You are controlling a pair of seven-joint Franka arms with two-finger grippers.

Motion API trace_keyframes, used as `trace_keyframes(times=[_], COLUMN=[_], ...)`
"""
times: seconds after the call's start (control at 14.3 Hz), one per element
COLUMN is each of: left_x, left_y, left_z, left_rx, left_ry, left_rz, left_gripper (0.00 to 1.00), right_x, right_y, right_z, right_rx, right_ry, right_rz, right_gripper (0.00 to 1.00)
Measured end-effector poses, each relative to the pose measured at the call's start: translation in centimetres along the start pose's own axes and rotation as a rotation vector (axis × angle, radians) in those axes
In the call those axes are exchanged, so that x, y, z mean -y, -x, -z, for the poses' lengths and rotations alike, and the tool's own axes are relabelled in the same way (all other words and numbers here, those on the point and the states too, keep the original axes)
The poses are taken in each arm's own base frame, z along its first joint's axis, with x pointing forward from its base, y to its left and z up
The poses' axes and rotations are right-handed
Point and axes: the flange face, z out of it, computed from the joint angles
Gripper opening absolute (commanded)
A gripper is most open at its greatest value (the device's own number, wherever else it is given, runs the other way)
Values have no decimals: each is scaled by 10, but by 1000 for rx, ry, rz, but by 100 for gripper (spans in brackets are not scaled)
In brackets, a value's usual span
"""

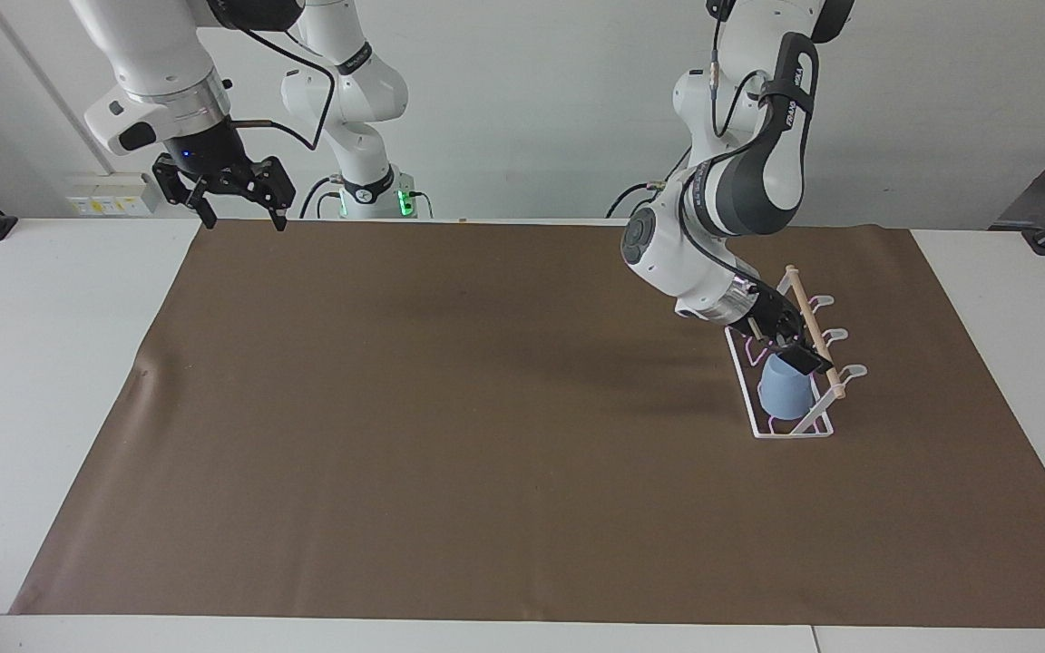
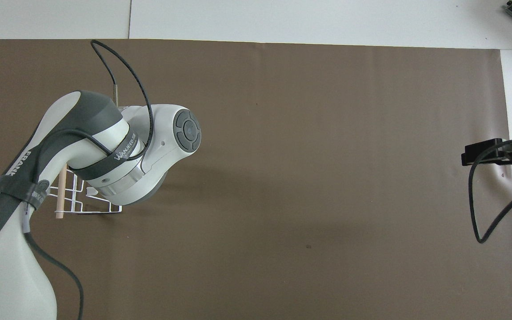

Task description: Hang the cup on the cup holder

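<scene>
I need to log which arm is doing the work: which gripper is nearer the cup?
Left. The left gripper is right at the cup on the cup holder; the right gripper waits at the table's other end.

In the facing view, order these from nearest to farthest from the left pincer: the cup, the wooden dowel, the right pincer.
1. cup on the cup holder, at the left pincer, and wooden dowel along the holder's top: too close to call.
2. right pincer, waiting over the right arm's end.

the white-and-grey left arm (image 2: 105, 146) enters at 7 o'clock and covers most of the white wire cup holder (image 2: 80, 202) with its pale wooden dowel (image 2: 61, 195). at 3 o'clock the black right gripper (image 2: 489, 152) hangs over the edge of the brown paper mat (image 2: 327, 155), trailing a black cable (image 2: 482, 213).
</scene>
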Motion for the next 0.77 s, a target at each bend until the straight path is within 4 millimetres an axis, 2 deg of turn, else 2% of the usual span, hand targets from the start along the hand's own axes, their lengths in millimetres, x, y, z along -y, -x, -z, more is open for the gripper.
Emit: trace_keyframes(times=[0.21, 0.35, 0.56, 0.77], left_x=[2, 8, 22, 24], left_y=[2, 12, 42, 72], left_z=[4, 11, 31, 47], left_rx=[-23, -80, -172, -306], left_ry=[16, 68, 160, 287], left_rz=[14, 56, 159, 342], left_gripper=[100, 100, 100, 100], right_x=[0, 1, 4, 4], right_y=[0, 0, 1, 2], right_z=[0, 0, -1, -2], right_rx=[1, 1, 3, 5], right_ry=[0, 0, 1, 1], right_rz=[0, 1, 7, 7], right_gripper=[100, 100, 100, 100])
